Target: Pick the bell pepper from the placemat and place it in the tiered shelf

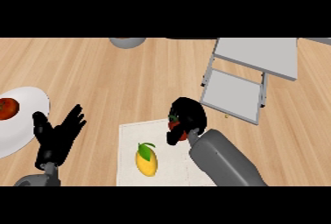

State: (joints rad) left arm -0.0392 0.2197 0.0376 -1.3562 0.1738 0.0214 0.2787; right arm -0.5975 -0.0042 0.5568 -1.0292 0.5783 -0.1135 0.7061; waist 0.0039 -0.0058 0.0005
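Observation:
A red bell pepper (176, 127) with a dark green stem shows partly under my right hand (187, 114), whose fingers and thumb curl round it above the placemat's upper right part. The cream placemat (132, 131) lies at the lower middle of the wooden counter. The grey tiered shelf (249, 72) stands at the upper right, its lower tier just right of my right hand. My left hand (58, 135) rests open at the lower left, fingers up, away from the placemat.
A yellow mango (147, 161) with a green leaf lies on the placemat, left of my right forearm. A white plate (26, 105) at the left edge carries a red tomato (8, 108). A grey bowl (127, 42) shows at the top edge.

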